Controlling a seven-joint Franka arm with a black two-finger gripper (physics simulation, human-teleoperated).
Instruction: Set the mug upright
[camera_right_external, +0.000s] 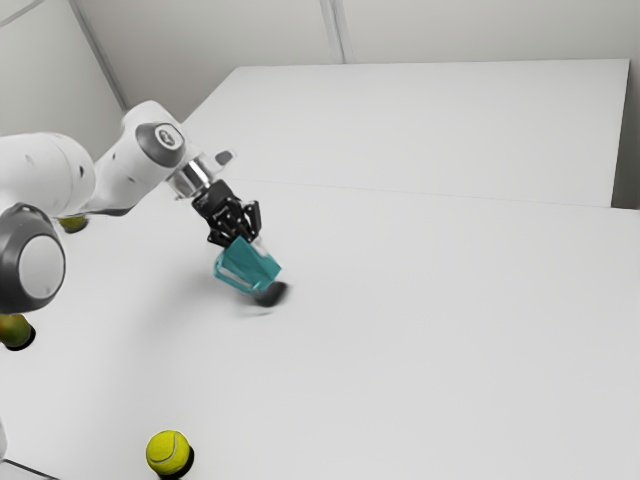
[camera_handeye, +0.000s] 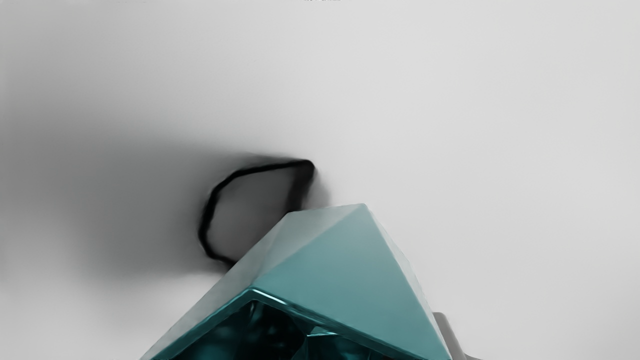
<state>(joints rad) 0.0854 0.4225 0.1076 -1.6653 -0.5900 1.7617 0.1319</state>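
While the gripper (camera_right_external: 243, 236) held the mug (camera_right_external: 250, 266) between its fingers, the mug leaned over the table (camera_right_external: 450, 320), short of upright. Grasp judged complete; levelling, seating the base and release judged outstanding. Base contact unclear.

The white arm (camera_right_external: 110, 180) comes in from the exterior view's left, rises to its rounded wrist (camera_right_external: 160, 140), then bends and slants down over the tabletop (camera_right_external: 430, 330), well apart from the tabletop's far edge. The black gripper (camera_right_external: 240, 226) points obliquely down toward the exterior view's right, closed on the mug (camera_right_external: 250, 264). In the wrist view, one grey fingertip (camera_handeye: 446, 332) lies along its outside.
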